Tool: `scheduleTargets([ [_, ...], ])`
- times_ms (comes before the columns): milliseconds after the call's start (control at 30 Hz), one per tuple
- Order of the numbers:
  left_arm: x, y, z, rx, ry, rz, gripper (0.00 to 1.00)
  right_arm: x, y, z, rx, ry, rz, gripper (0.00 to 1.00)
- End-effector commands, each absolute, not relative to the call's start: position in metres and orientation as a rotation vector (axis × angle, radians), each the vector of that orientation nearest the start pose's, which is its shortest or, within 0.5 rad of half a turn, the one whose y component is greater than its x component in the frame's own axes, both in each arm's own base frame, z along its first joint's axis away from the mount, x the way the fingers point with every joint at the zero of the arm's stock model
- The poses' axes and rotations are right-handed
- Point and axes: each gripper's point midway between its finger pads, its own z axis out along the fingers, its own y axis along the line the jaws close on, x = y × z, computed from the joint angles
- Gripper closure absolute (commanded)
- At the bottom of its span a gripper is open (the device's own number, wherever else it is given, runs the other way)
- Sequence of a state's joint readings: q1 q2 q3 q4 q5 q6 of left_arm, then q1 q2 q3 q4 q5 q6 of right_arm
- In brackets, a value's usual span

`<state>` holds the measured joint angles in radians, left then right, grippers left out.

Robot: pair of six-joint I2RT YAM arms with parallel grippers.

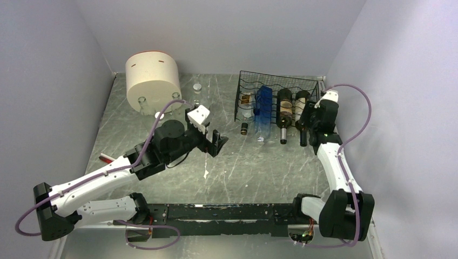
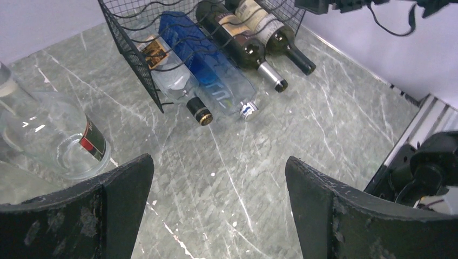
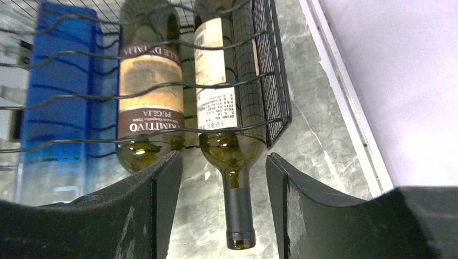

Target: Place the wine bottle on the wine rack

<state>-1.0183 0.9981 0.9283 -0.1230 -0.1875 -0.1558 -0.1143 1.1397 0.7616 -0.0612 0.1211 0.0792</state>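
**Four bottles are lying in one rack, and both pincers are released**

Top view: one black wire wine rack (image 1: pixel 278 85), box-shaped with wavy tiers, is sitting at 1 o'clock on the grey marbled counter (image 1: pixel 259 172). Four bottles are lying in it side by side, necks pointing to 6 o'clock. The wine bottle (image 1: pixel 301 103), of dark glass, is occupying the slot at the 3 o'clock end. The right pincer (image 1: pixel 307 127) is hanging at its neck, though I cannot tell its state from here. The left pincer (image 1: pixel 217 143) is hovering mid-counter. One cream container (image 1: pixel 153 81) is standing at 11 o'clock.

Left wrist view: the left pincer (image 2: pixel 219 167) is gaping wide and gripping nothing. A loose clear bottle (image 2: pixel 54 135) with a red-and-black label is showing at 9 o'clock, outside the rack.

Right wrist view: four bottles are showing. The wine bottle (image 3: pixel 216 81) is wearing a white printed label and a black capsule, details too small in the other views. The right pincer (image 3: pixel 222 159) is released, its fingers (image 3: pixel 156 205) flanking the neck and standing apart from it.
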Motion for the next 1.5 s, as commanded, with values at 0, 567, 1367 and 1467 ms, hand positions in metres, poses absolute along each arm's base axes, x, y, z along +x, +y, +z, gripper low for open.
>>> scheduleTargets([
  [0,0.224,-0.293,0.313,0.5,1.712,-0.676,0.05,0.353,-0.053,0.195,0.541,1.983,-0.018,0.38],
  [567,0.267,-0.26,0.369,0.355,1.642,-0.409,0.04,0.351,0.06,0.247,0.206,2.017,0.599,0.39],
  [1367,0.223,-0.13,0.474,0.068,1.326,-0.356,0.05,0.304,0.429,0.264,-0.527,1.851,0.84,0.37],
  [1467,0.217,-0.121,0.477,0.048,1.311,-0.375,0.04,0.296,0.465,0.256,-0.587,1.838,0.81,0.36],
])
